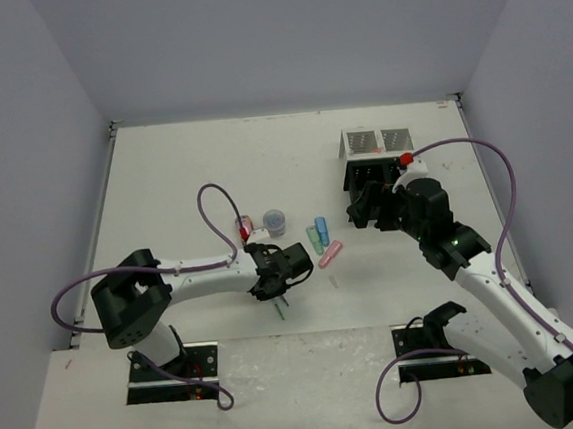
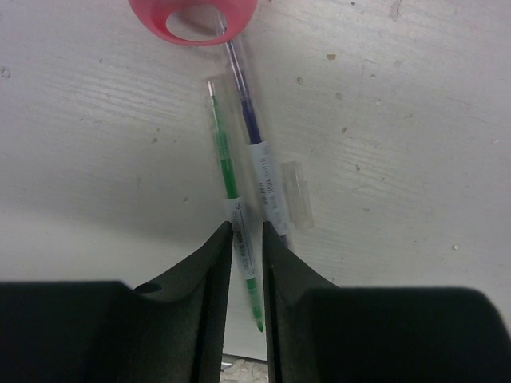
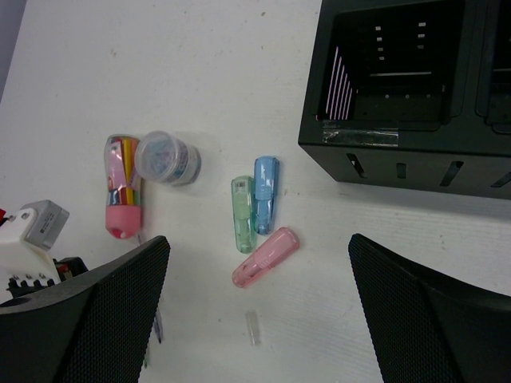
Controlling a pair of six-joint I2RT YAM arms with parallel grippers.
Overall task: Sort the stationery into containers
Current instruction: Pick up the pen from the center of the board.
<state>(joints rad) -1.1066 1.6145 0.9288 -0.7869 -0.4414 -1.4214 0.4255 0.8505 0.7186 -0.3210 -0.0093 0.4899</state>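
My left gripper (image 1: 271, 286) (image 2: 247, 231) is closing on a thin green pen (image 2: 227, 171) that lies on the table. A thin blue pen (image 2: 249, 120) lies right beside it, outside the jaws. My right gripper (image 1: 361, 208) (image 3: 257, 239) is wide open and empty, hovering to the right of the stubby green marker (image 3: 242, 215), blue marker (image 3: 266, 195) and pink marker (image 3: 266, 257). The round grey-blue pot (image 3: 166, 158) (image 1: 276, 218) stands to their left. The black container (image 1: 369, 177) (image 3: 399, 167) is by the right gripper, and the white container (image 1: 376, 141) stands behind it.
A pink-capped tube of coloured items (image 3: 122, 187) (image 1: 244, 226) lies next to the pot; its pink end (image 2: 192, 20) shows just past the pens. A small clear cap (image 2: 295, 195) (image 3: 252, 327) lies beside the blue pen. Walls enclose the table on three sides.
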